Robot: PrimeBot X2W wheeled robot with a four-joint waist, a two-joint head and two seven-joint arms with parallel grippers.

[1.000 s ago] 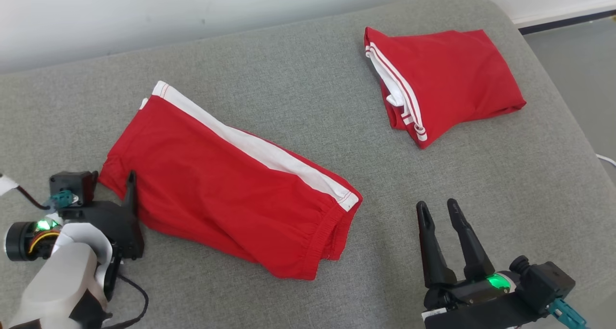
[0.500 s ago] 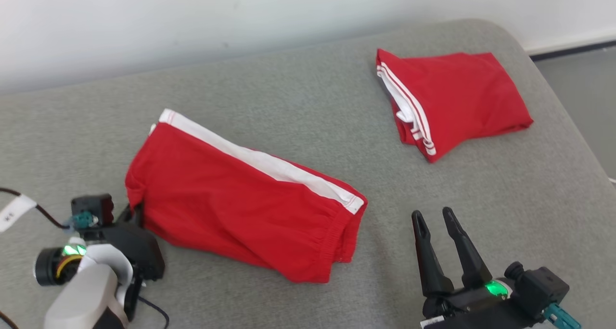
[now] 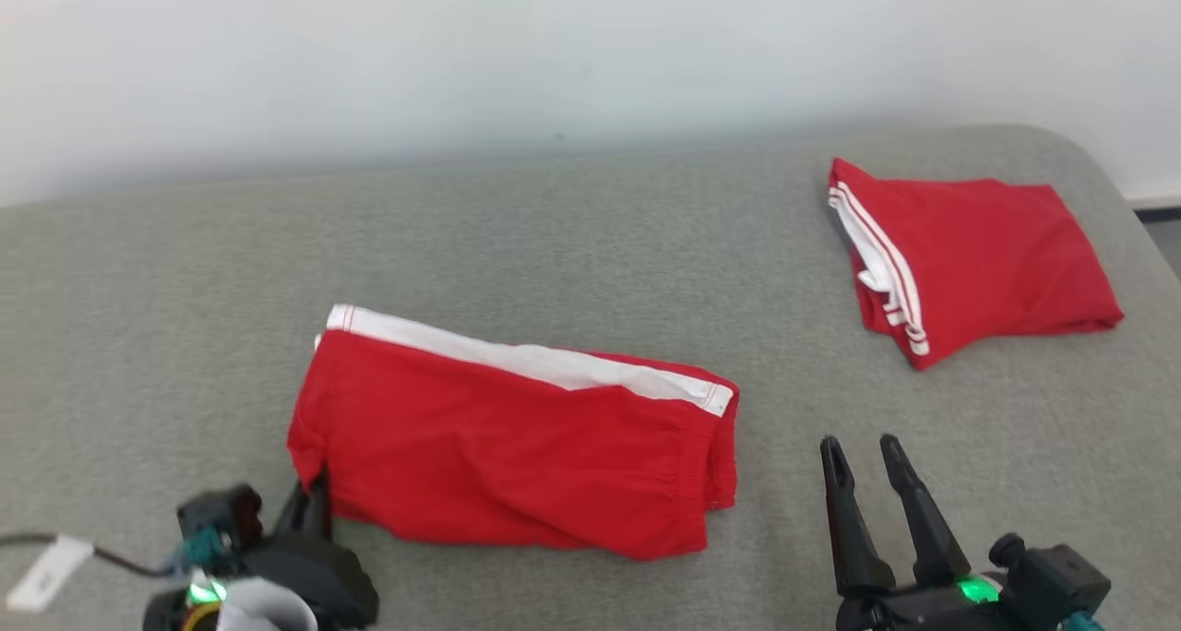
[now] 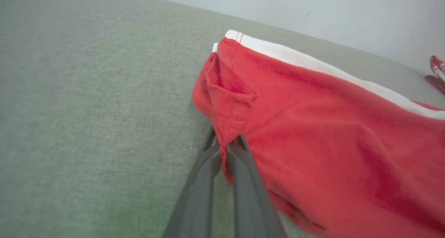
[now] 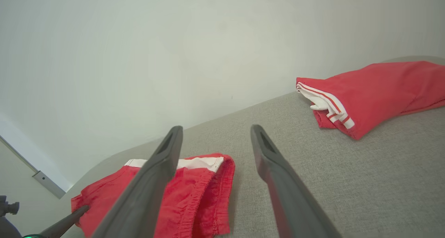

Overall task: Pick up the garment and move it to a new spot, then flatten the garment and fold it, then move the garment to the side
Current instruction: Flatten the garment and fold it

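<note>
left gripper point(image 4: 224, 144) pinches the hemmed corner of the soft red garment point(image 3: 517, 446), a folded rectangle with a white side stripe lying on coarse grey woven upholstery point(image 3: 572, 234); right gripper point(image 3: 860, 446) hovers beside it, fingers spread

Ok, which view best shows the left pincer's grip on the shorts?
Left wrist view: the left pincer pinches a corner of the red shorts close up. Head view shows it small; right wrist view, one distant finger.

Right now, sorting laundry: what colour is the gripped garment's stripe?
White stripe on red garment; head view best.
</note>
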